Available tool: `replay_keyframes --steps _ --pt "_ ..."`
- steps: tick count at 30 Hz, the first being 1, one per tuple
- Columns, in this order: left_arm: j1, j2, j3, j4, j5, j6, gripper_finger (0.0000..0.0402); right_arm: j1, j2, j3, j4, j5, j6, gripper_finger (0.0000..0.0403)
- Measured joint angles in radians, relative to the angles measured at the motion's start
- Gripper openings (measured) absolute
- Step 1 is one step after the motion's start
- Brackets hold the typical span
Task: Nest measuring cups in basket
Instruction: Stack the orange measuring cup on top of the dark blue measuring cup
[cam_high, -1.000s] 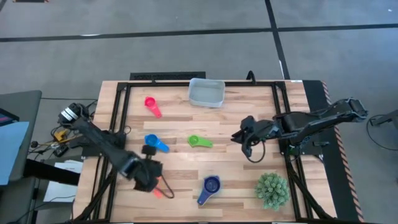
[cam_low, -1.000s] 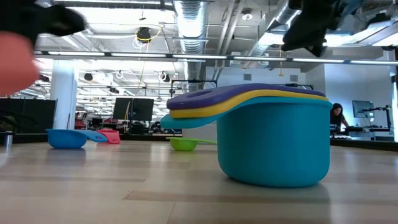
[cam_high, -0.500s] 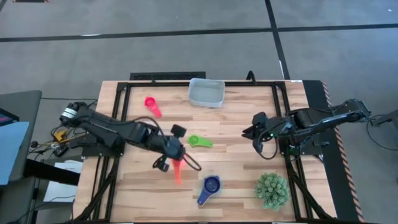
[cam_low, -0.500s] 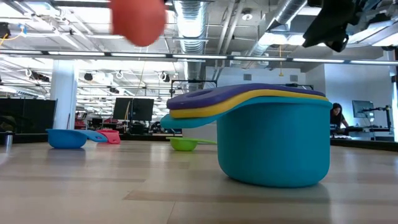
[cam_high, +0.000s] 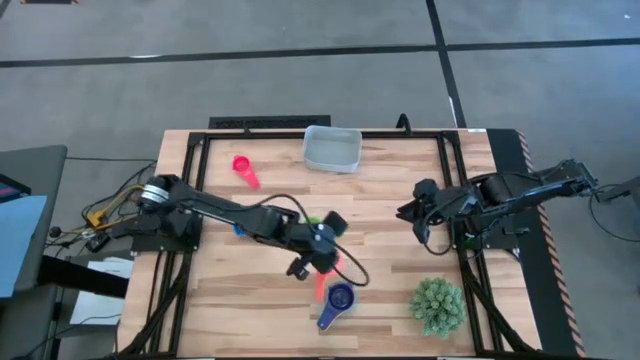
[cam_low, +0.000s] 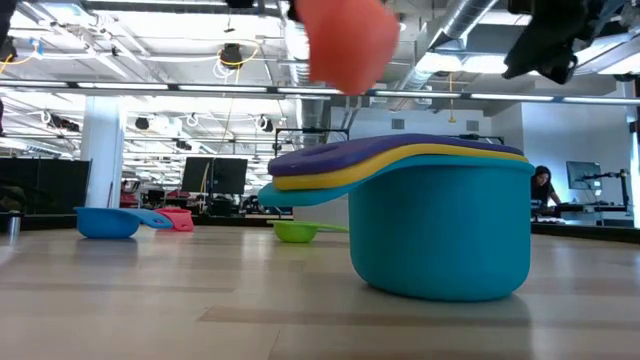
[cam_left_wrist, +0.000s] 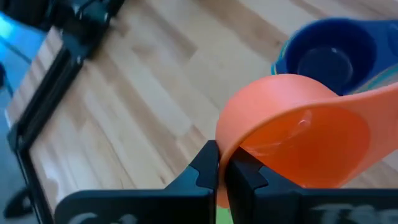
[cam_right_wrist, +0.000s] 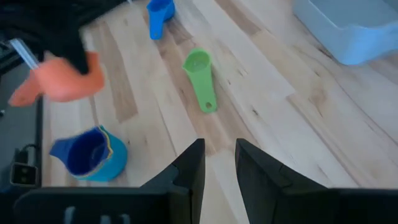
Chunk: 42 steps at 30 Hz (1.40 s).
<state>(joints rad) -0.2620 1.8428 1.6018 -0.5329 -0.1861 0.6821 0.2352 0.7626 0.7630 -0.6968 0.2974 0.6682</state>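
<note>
Left pincer (cam_high: 322, 262), centre frame, clamped on orange cup (cam_high: 326, 280) above nested cups (cam_high: 337, 303); right pincer (cam_high: 412, 213), right of centre, slightly parted, empty; basket (cam_high: 332, 148) top centre.

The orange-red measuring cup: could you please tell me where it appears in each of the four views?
High view: orange-red measuring cup below centre, held by the left gripper.
Low view: top centre, above the nested cup stack.
Left wrist view: centre right, pinched between the fingers.
Right wrist view: left edge.
Shared landmark: the nested cup stack.
</note>
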Motion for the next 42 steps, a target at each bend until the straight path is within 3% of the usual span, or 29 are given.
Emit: replay_keyframes --steps 12,31,42 --pt "-0.040 0.232 0.243 -0.054 0.051 0.083 0.0000 -0.007 -0.006 0.000 -0.043 0.019 0.038 0.0113" --pt "-0.080 0.305 0.254 -0.069 0.111 0.089 0.0007 -0.006 -0.006 0.000 -0.058 0.019 0.095 0.0113" --pt "-0.099 0.333 0.252 -0.087 0.065 0.103 0.0025 -0.006 -0.005 0.000 -0.059 0.018 0.126 0.0124"
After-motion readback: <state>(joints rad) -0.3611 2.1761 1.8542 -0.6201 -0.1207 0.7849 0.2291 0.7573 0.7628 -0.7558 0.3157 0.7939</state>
